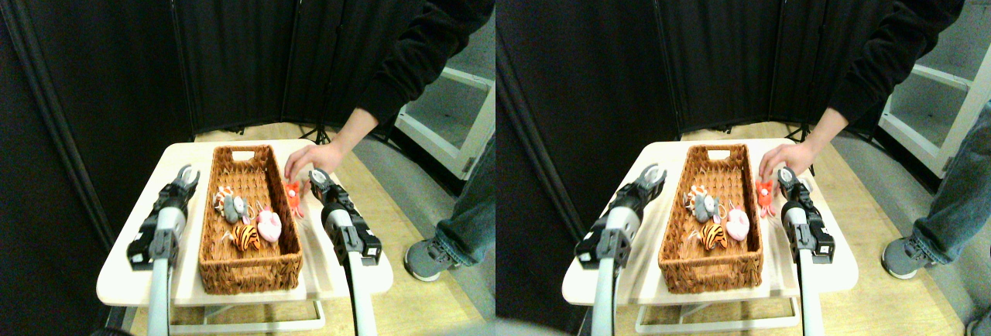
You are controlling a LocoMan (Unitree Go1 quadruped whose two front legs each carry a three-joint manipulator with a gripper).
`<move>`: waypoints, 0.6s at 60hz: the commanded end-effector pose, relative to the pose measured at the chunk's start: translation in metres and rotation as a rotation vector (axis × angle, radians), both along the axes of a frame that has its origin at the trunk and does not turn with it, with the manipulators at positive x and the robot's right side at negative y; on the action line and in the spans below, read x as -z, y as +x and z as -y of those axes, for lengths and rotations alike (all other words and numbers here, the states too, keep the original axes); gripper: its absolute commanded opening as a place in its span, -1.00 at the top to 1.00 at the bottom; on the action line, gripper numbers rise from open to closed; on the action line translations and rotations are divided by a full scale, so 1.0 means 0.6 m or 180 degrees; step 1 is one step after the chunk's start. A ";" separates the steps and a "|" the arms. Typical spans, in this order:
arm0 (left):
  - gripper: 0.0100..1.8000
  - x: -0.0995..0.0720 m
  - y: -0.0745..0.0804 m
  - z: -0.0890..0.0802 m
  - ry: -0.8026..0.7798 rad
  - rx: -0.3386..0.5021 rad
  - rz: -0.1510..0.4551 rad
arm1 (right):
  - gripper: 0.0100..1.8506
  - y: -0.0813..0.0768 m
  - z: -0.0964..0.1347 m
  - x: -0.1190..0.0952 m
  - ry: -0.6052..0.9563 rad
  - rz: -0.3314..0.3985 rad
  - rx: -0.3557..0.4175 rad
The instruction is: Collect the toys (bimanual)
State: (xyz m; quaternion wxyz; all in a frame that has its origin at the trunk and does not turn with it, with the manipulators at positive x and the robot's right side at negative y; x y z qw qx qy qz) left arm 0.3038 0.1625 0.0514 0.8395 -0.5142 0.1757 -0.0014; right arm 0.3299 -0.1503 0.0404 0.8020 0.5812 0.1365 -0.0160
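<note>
Reaching up over a pale tabletop (310,274), the robot's left hand (185,175) keeps its jaws closed and holds nothing; just right of it lies a long wicker basket (249,270). Inside sit a grey toy (232,209), a pink toy (269,225), a tiger toy (246,236) and a spotted white toy (223,193). The right hand (318,179) points at a red toy (292,194) just to its left; its jaw state cannot be told. A person's hand (310,158) touches down beside that toy.

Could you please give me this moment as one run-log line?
basket: tiger, pink, grey toys inside | red toy: table, beside basket | person's hand: reaching in
</note>
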 end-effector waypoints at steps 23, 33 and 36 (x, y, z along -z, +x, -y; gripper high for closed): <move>0.91 0.060 -0.024 -0.063 0.0092 -0.0556 -0.0086 | 0.91 0.014 -0.008 0.007 -0.0075 -0.0129 -0.0062; 0.92 0.073 -0.022 -0.071 0.0151 -0.0575 -0.0093 | 0.74 0.025 -0.013 0.025 -0.0099 -0.0329 -0.0144; 0.92 0.075 -0.021 -0.070 0.0120 -0.0598 -0.0104 | 0.63 0.029 -0.015 0.035 -0.0143 -0.0416 -0.0161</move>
